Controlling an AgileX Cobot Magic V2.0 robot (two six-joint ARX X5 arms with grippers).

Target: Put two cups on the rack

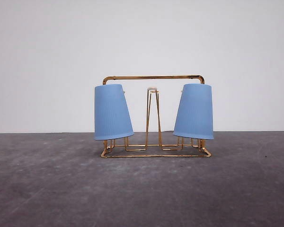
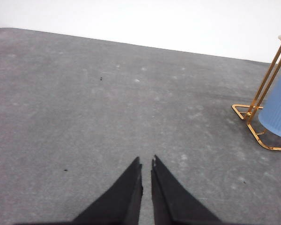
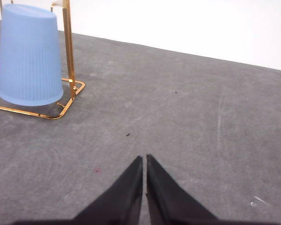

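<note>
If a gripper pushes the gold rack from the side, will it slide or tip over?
The rack is thin wire, so it is probably light and would likely slide on the flat grey table. Its base looks wide, so tipping seems unlikely. The two cups hang tilted on pegs and might wobble or slip off.

You face a plain white wall (image 1: pixel 142 42), unmarked and evenly lit. It meets the surface (image 1: pixel 142 189) along a straight horizontal line. The surface is dark grey, matte, mottled with pale scuffs, faint scratches and a few small dark specks.
</note>
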